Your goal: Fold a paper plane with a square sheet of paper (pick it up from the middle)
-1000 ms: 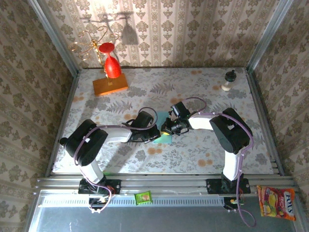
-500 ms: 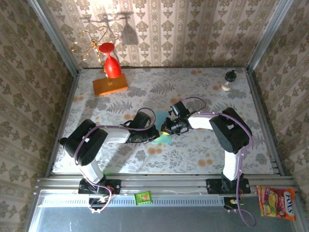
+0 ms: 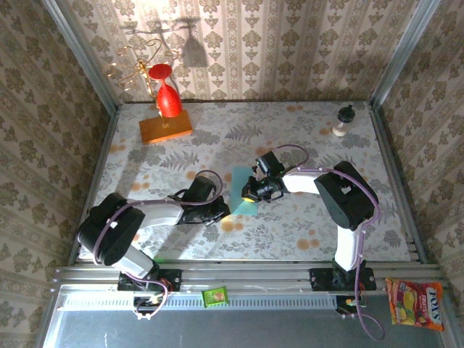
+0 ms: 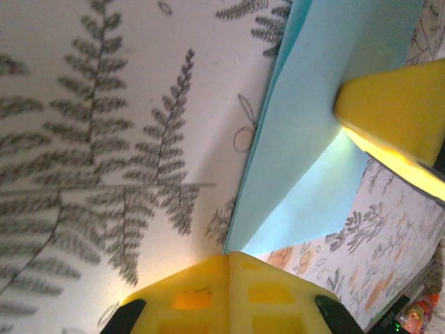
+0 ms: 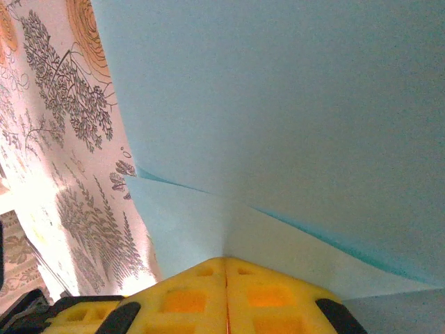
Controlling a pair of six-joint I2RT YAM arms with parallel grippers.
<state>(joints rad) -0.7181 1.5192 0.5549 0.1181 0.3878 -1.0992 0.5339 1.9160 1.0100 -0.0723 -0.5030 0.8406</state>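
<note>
The square sheet of paper (image 3: 239, 179), partly folded, lies mid-frame on the surface beneath the clenched right tool (image 3: 249, 196). The clenched left tool (image 3: 220, 211) sits just lower left.

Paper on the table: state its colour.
The paper is plain light blue, clearest in the right wrist view.

text: "FOX'S", white letters | on: orange-red candy bag (image 3: 415, 303) with fruit pictures, lying on the metal ledge (image 3: 290, 326) at near right | green packet (image 3: 215, 296): print too small to read
</note>
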